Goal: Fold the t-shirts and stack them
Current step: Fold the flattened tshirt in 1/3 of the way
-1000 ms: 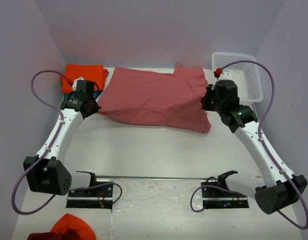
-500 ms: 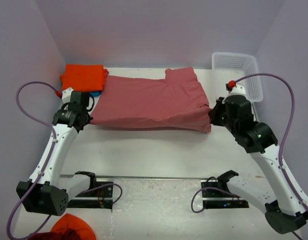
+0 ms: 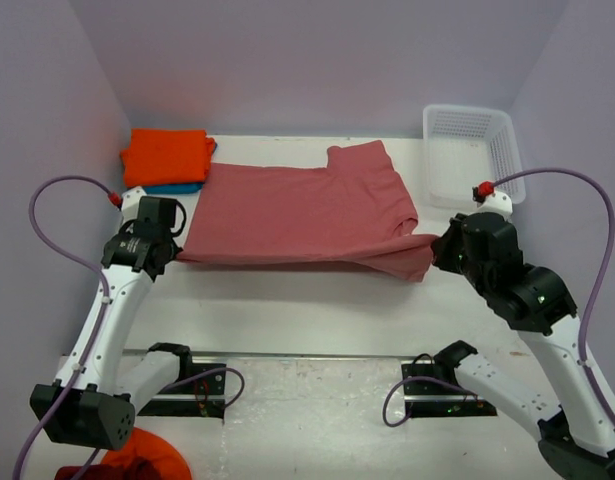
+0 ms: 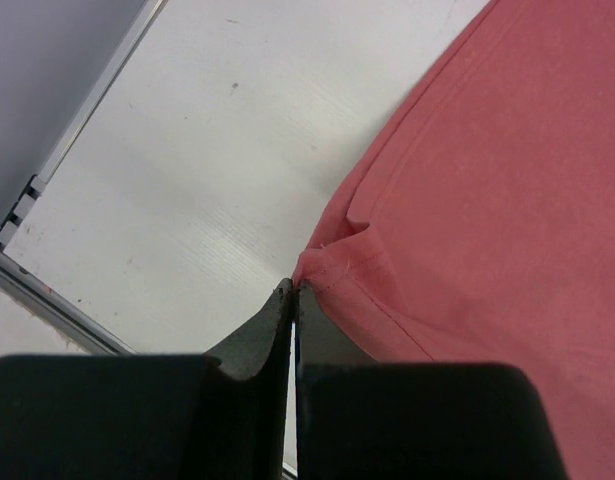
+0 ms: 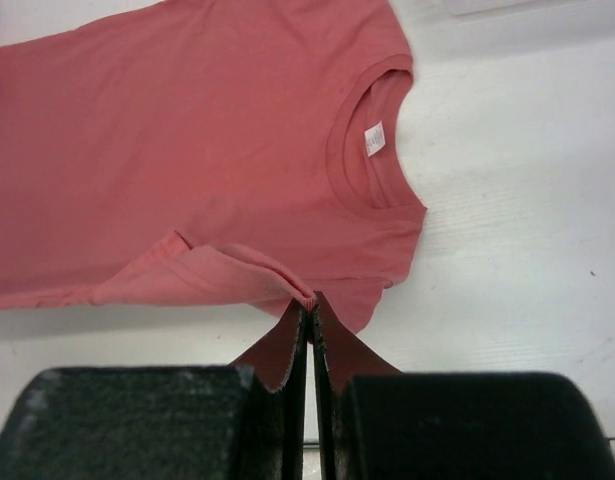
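Observation:
The salmon-red t-shirt [image 3: 297, 212] lies stretched across the middle of the table, its neck opening and small white tag [image 5: 374, 139] towards the right. My left gripper [image 3: 177, 254] is shut on the shirt's left hem corner [image 4: 332, 262]. At the other end, my right gripper [image 3: 435, 256] is shut on a pinched fold of the shirt's edge [image 5: 287, 283]. In the wrist views the left gripper [image 4: 294, 288] and right gripper [image 5: 311, 300] have their jaws pressed together on cloth. A folded orange t-shirt [image 3: 167, 155] rests on a teal-blue one [image 3: 175, 187] at the back left.
A white lattice basket [image 3: 469, 150] stands at the back right, just beyond the right arm. Purple walls close in the table on three sides. Orange and dark red cloth [image 3: 137, 455] lies off the near left edge, beside the left arm's base.
Both grippers have drawn back towards the near edge and apart, dragging the salmon-red shirt with them. The shirt is still right beside the orange stack and lies flatter and more stretched.

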`<state>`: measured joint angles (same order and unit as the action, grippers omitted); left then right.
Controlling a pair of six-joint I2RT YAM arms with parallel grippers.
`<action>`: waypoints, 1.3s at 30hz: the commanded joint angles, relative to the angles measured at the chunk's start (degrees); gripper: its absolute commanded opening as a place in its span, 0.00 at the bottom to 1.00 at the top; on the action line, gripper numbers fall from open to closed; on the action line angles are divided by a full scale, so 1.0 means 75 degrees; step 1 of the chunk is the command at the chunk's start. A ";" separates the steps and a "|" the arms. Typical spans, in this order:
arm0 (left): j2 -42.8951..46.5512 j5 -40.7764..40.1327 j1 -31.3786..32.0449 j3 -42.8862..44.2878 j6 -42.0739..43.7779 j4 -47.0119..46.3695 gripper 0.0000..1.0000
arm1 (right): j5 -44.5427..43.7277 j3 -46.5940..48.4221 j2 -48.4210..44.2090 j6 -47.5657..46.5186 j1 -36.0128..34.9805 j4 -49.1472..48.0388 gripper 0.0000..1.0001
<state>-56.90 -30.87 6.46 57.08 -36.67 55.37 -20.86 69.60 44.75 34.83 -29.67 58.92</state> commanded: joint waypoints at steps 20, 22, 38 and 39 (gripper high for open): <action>-0.2712 0.0402 0.0006 0.1131 0.1185 -0.1395 0.00 | -0.0547 0.1536 0.4017 -0.0999 0.0885 -0.1210 0.00; -0.2994 0.0320 0.0006 0.1249 0.1197 -0.1372 0.00 | -0.0395 0.1583 0.4157 -0.1116 0.1061 -0.1257 0.00; -0.4470 0.0261 0.0006 0.1565 0.1127 -0.1618 0.00 | 0.0871 0.2227 0.6126 -0.1913 0.1460 -0.1645 0.00; -0.4611 0.0273 0.0006 0.1623 0.1115 -0.1606 0.00 | 0.0872 0.2390 0.6417 -0.1925 0.1460 -0.1621 0.00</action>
<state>-90.11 -27.51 6.46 66.22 -28.88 45.10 -16.58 83.53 90.11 22.57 -19.07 48.69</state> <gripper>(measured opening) 0.004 0.007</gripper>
